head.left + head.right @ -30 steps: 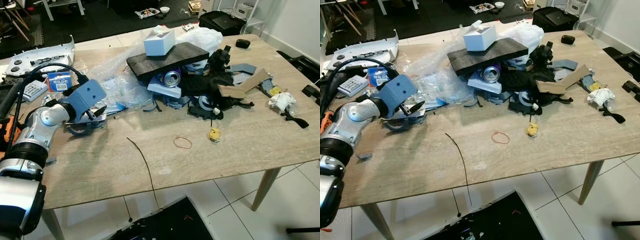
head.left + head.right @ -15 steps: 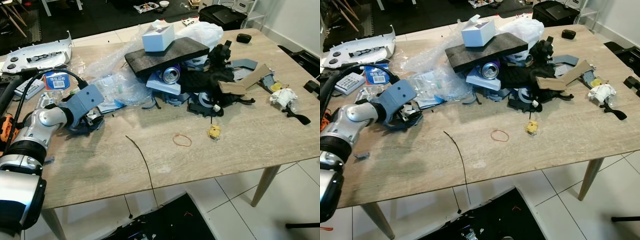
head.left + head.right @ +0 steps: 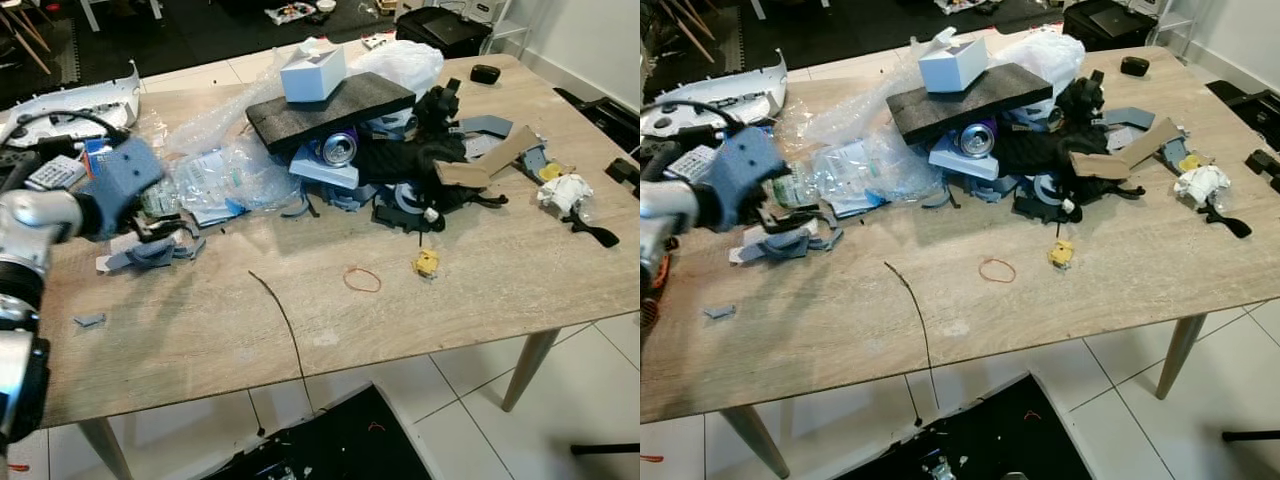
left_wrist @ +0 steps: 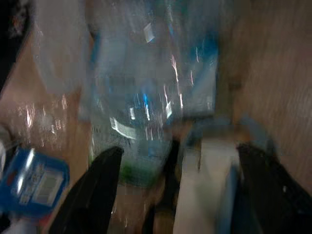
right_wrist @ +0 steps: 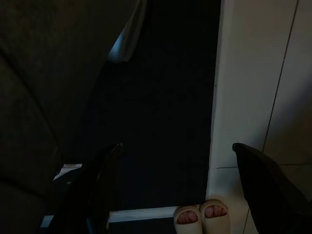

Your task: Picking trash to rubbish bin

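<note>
A pale wooden tabletop (image 3: 480,290) stands on white tile, heaped with trash toward the top of the frame. The clear plastic wrap (image 3: 225,175), upper left of centre, looks light, soft and slippery; pinching a bunched fold would likely hold best. Just left of it the left hand (image 4: 173,190) hovers wide, holding nothing. The right hand (image 5: 175,190) hangs spread, idle, over the floor.

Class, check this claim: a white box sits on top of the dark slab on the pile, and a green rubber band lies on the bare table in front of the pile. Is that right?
Not quite. The rubber band is orange-red, not green, as the left eye view shows. The rest holds: the white box sits on the dark slab, and the band lies on the bare table in front of the pile.
</note>
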`<state>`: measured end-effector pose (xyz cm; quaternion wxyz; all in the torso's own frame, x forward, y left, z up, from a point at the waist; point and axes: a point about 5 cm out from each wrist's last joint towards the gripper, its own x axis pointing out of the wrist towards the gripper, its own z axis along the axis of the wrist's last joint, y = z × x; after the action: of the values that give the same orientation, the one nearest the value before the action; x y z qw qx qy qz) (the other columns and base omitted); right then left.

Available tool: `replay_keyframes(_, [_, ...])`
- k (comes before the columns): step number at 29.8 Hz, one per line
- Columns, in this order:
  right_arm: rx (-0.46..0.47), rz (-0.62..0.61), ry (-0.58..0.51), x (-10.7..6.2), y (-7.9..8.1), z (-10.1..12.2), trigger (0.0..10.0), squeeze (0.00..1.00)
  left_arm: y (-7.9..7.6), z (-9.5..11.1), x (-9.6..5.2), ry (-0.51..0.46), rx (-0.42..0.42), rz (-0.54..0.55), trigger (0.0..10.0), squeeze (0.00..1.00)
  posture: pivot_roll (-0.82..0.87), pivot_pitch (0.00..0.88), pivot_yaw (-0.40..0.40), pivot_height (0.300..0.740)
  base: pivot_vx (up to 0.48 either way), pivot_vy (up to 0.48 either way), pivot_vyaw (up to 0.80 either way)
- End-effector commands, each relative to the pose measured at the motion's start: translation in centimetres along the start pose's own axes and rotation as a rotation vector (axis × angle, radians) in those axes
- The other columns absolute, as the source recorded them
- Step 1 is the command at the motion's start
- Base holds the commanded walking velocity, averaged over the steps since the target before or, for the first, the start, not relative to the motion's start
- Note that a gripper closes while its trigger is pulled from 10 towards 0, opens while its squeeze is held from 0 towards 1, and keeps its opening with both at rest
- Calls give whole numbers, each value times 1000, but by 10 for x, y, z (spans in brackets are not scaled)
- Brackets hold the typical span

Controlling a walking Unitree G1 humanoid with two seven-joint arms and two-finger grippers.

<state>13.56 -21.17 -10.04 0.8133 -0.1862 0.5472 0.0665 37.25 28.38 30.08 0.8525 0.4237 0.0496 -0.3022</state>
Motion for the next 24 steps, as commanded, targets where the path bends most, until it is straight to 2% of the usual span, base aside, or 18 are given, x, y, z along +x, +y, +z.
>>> replay_keyframes(1, [-16,126,96,-3,40,-27,10000,0,2,-14,-15,94,35,-13,10000,0,-109,379,118,740,0,0,0])
replay_keyframes(3, [-16,127,96,-3,40,-27,10000,0,5,-21,-21,188,104,8,10000,0,-103,378,120,740,0,0,0])
replay_keyframes(6, [-18,127,96,-3,40,-26,10000,0,3,-25,-21,231,144,-3,10000,0,-100,377,122,740,0,0,0])
replay_keyframes(13, [-17,127,95,-3,40,-26,10000,0,1,-26,-20,247,170,-16,10000,0,-100,377,122,740,0,0,0])
replay_keyframes(17, [-17,125,93,-3,40,-25,10000,0,-12,-32,-10,253,179,-73,10000,0,-101,376,124,740,0,0,0])
replay_keyframes(20, [-18,124,93,-3,40,-25,10000,0,-15,-32,-8,246,177,-84,10000,0,-99,372,124,740,0,0,0])
replay_keyframes(21, [-19,123,94,-3,40,-25,10000,0,-22,-33,-2,235,177,-120,10000,0,-99,372,124,740,0,0,0])
replay_keyframes(23, [-20,123,93,-3,40,-25,10000,0,-27,-34,1,228,175,-144,10000,0,-99,369,125,740,0,0,0])
replay_keyframes(24, [-20,123,93,-3,40,-25,10000,0,-31,-35,4,220,170,-168,9059,0,-100,369,125,740,0,0,0])
